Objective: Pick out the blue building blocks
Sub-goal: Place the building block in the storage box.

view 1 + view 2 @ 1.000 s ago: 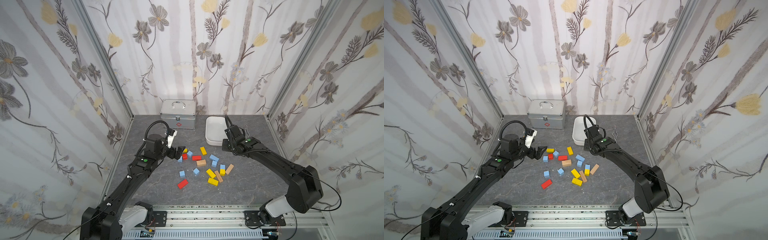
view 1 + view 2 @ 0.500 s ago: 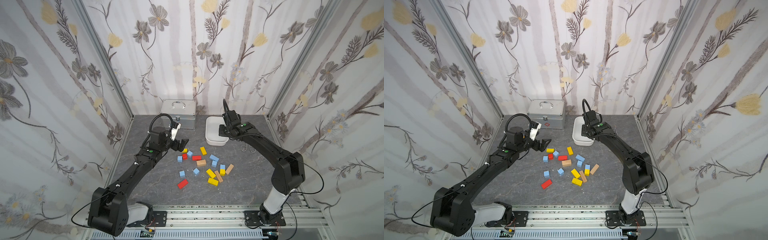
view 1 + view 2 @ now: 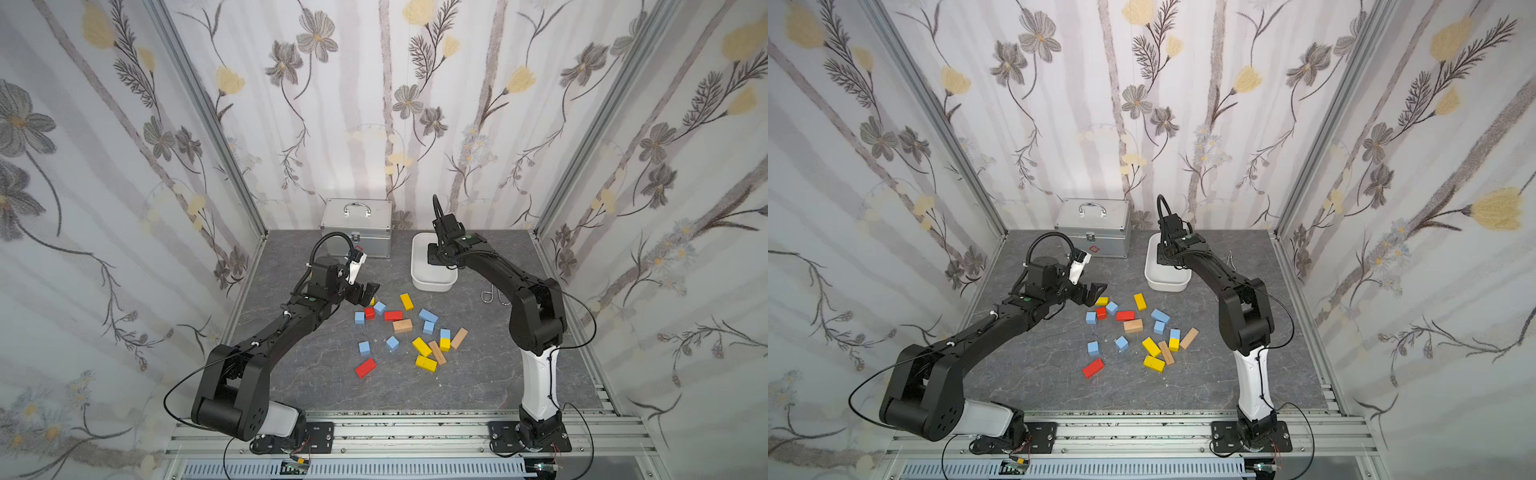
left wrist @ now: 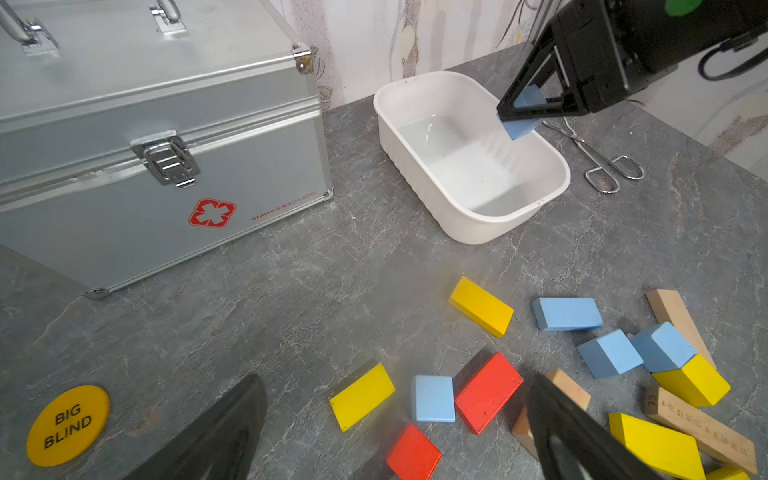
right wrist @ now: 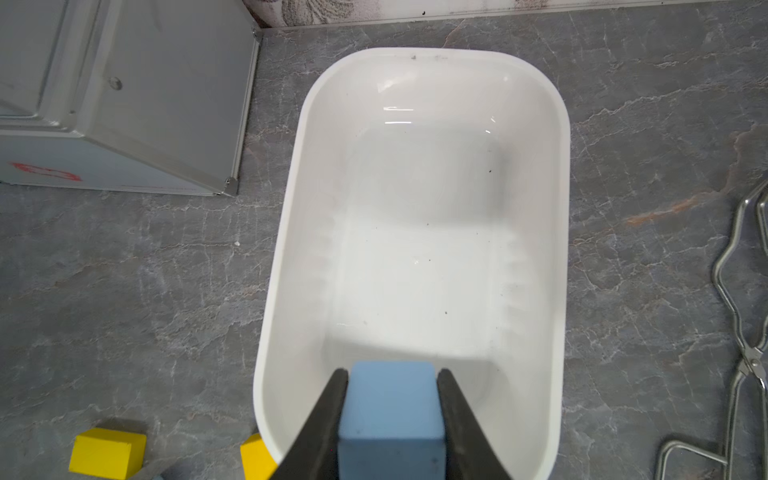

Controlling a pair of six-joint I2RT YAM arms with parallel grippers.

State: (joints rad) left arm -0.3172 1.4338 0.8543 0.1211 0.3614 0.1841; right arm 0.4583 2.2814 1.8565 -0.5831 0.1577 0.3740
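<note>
Right hand (image 5: 392, 372): pinching a blue block (image 5: 390, 411), with one finger on each side of it. It hangs over the white tub (image 3: 432, 286), and the block is clear of the bottom of the tub.
Left hand (image 3: 366, 292): spread wide and holding nothing. It is over the table (image 3: 291, 374), at the edge of the pile that is toward the metal case (image 3: 357, 224).
Other blue blocks (image 3: 428, 316): seven lie on the table in both top views, mixed with the red, yellow and tan blocks (image 3: 402, 326). Two are near the left hand, three lie close together in the middle of the pile, and two lie apart toward the front.
Tub: it stands on the table between the metal case and the tongs (image 4: 602, 166).
Yellow disc (image 4: 66, 424): it lies flat on the table in front of the case and carries the words BIG BLIND.
</note>
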